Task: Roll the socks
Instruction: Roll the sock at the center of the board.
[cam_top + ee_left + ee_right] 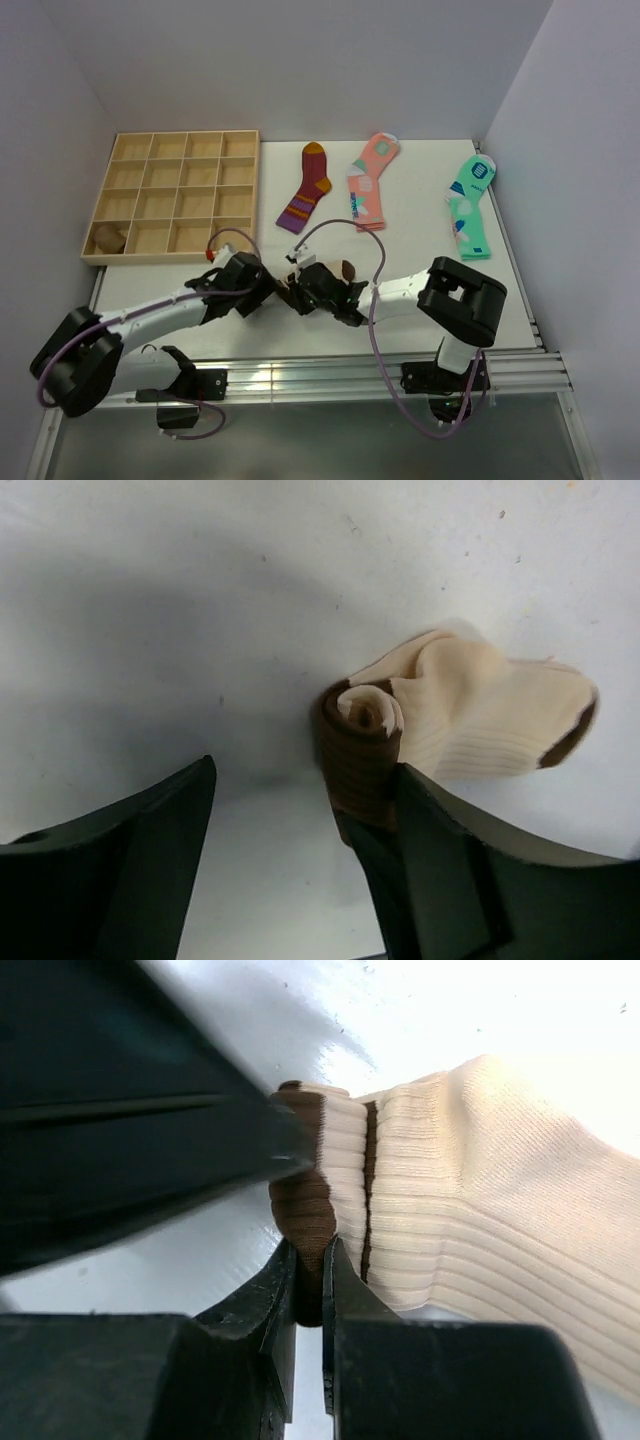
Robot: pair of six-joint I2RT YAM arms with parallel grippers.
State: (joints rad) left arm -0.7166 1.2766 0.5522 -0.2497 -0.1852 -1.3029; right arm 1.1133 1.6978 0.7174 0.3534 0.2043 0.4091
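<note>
A beige sock (480, 705) with a dark brown band lies on the white table, its cuff end rolled into a tight coil (362, 742). In the top view only a small beige patch of it with a brown end (346, 269) peeks out between the two arms. My right gripper (311, 1272) is shut on the brown band (305, 1210) of the roll. My left gripper (300, 855) is open, its right finger (460, 870) resting against the roll and its left finger (140, 865) well apart. In the top view both grippers, left (280, 290) and right (305, 285), meet at the table's near middle. A brown bundle (108, 237) sits in the tray's near-left compartment.
A wooden compartment tray (160, 257) stands at the back left. Three other socks lie along the back: a maroon striped one (305, 188), a pink patterned one (370, 178) and a mint-green one (470, 205). Walls close in the left, back and right sides.
</note>
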